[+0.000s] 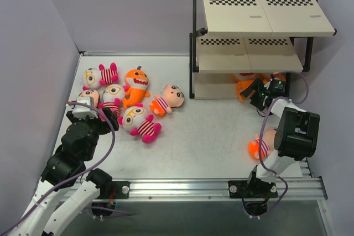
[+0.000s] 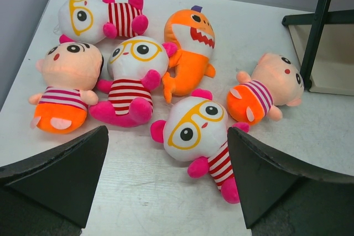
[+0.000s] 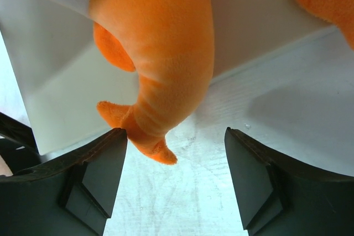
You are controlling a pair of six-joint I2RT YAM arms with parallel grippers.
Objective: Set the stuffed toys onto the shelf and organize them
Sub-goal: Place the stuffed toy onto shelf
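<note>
Gaping empty at the tail of the orange shark (image 3: 160, 53), the right gripper (image 3: 176, 142) risks snagging it and dragging it off the shelf (image 1: 249, 59).

We find six toys (image 1: 136, 88) clustered left on the table (image 1: 210, 142) — the shelf (image 1: 260, 20) far right, a shark (image 1: 243, 85) on its lowest board.

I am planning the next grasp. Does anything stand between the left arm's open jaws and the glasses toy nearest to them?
Nothing visible does. The nearest glasses toy lies on bare table just ahead of the left gripper, its jaws apart. The striped doll and another glasses toy lie beside or beyond it, not in front.
</note>
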